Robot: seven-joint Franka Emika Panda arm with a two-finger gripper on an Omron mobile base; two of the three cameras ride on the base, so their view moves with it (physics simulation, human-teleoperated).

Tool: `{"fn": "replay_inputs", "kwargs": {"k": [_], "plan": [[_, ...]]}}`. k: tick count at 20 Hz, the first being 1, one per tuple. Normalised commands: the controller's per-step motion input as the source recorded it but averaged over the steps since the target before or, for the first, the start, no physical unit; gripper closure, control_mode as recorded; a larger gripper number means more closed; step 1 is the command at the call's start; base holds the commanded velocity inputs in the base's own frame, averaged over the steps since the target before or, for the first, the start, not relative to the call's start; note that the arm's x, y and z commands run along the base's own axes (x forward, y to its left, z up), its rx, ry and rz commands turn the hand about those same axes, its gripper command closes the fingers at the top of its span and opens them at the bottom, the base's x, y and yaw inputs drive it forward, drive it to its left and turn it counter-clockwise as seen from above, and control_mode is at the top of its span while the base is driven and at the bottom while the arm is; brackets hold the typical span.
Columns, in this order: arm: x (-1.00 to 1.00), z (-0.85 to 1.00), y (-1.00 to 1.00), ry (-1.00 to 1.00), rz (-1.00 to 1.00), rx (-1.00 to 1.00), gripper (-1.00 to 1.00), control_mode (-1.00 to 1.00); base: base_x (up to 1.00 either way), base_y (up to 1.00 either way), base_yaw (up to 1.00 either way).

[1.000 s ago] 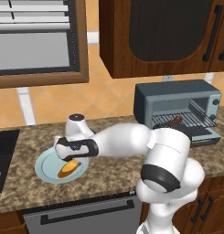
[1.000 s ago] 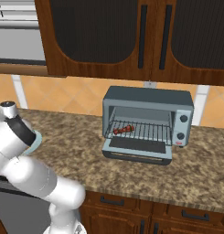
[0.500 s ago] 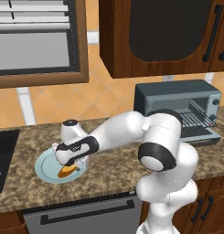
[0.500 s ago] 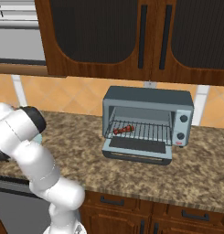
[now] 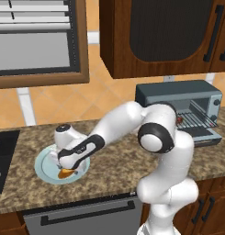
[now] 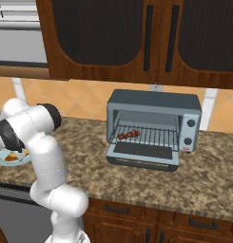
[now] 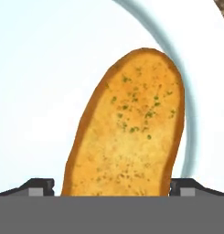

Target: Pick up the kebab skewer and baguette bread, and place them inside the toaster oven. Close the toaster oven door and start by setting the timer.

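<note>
The golden baguette bread lies on a pale blue plate at the counter's left. My gripper is open and low over it, one fingertip on each side of the bread's near end, not closed on it. From the left base view the gripper hangs just above the bread on the plate. The kebab skewer rests on the wire rack inside the blue-grey toaster oven. The toaster oven door is dropped open.
A dark sink borders the plate on the left. Wooden cabinets hang above the granite counter. The oven's control panel with knobs is on its right side. My arm arcs over the counter between plate and oven.
The hand has come down and forward over the plate, ending close above the bread. The jaws stayed open. The skewer in the oven has not moved.
</note>
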Motion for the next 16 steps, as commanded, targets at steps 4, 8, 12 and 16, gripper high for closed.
{"fn": "replay_inputs", "kwargs": {"k": [4, 8, 12, 16], "plan": [[0.20, -0.11, 0.04, 0.00, 0.00, -0.07, -1.00, -1.00, 0.00, 0.00, 0.00], [0.21, -0.04, 0.01, 0.00, 0.00, -0.04, -1.00, -1.00, 0.00, 0.00, 0.00], [0.03, -0.05, 0.00, 0.00, 0.00, 0.00, 1.00, -1.00, 0.00, 0.00, 0.00], [-0.16, -0.10, -0.16, -0.02, 0.00, 0.07, 1.00, -1.00, 0.00, 0.00, 0.00]]}}
